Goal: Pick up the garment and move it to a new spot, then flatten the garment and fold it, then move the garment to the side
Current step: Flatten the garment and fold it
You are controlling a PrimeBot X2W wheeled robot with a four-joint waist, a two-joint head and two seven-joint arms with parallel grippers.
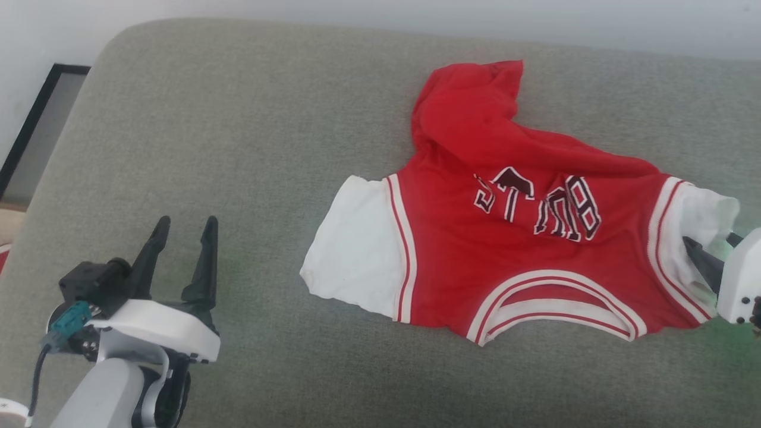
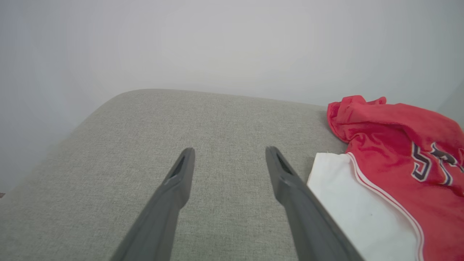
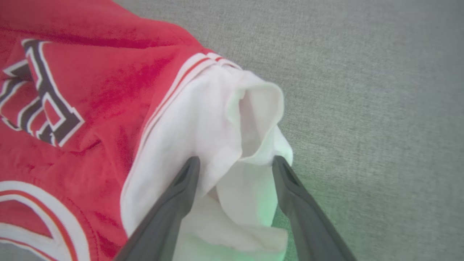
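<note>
The garment (image 1: 505,238) is a red jersey with dark white-edged lettering. It lies rumpled on the grey cushion (image 1: 250,137), collar toward me and hem bunched at the far side. Its white sleeves stick out left and right. My left gripper (image 1: 185,224) stands open over bare cushion, well left of the left sleeve (image 2: 362,214). In the left wrist view the left gripper (image 2: 230,150) has nothing between its fingers. My right gripper (image 3: 235,159) is open at the right sleeve (image 3: 232,119), with loose white cloth lying between its fingers. In the head view the right gripper (image 1: 713,248) sits at the right edge.
The cushion's rounded far-left corner (image 2: 119,98) meets a pale wall (image 1: 380,15). A dark-framed panel (image 1: 32,125) stands off the cushion's left edge. Bare cushion stretches to the left of and in front of the jersey.
</note>
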